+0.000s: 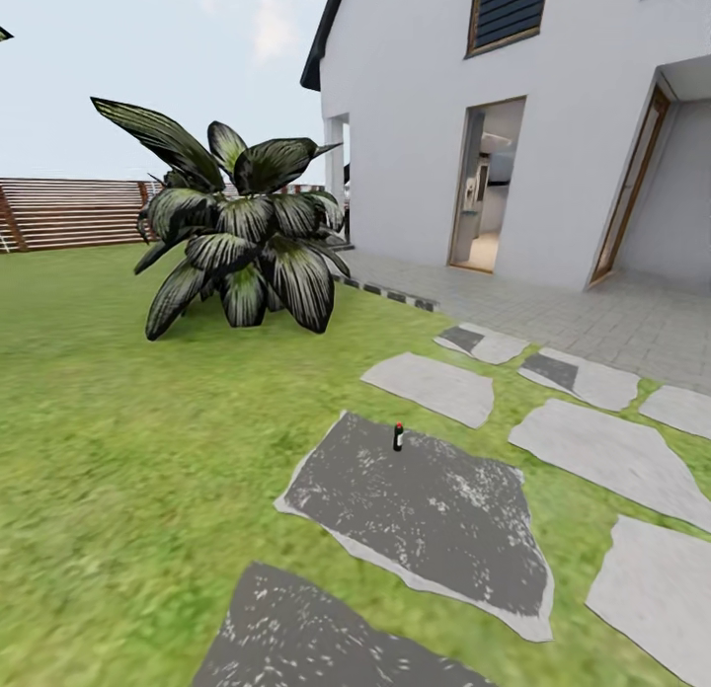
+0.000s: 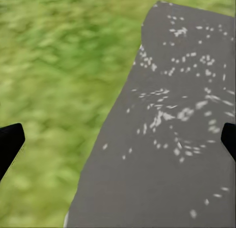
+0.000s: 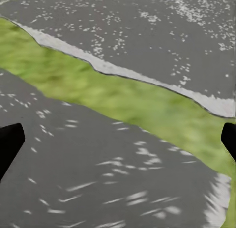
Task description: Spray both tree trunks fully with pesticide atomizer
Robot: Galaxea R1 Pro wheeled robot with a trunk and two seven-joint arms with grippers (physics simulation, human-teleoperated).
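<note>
The pesticide atomizer [image 1: 398, 436] stands upright on a dark grey stepping stone [image 1: 434, 509] in the lawn, a small dark cylinder with a red top, some way ahead of me. My left gripper [image 2: 118, 139] is open, its black fingertips [image 2: 10, 142] at the frame edges over a dark stone slab and grass. My right gripper [image 3: 118, 139] is open too, over a dark slab [image 3: 98, 179] with a strip of grass beyond. Nothing is between either pair of fingers. One of the trees is in view ahead left.
A broad-leaved dark tree [image 1: 242, 238] grows on the lawn ahead left. A white house [image 1: 513, 124] with an open doorway [image 1: 487, 189] and paved terrace stands at the right. Pale stepping stones [image 1: 430, 386] lead toward it. A brown slatted fence [image 1: 69, 213] runs along the far left.
</note>
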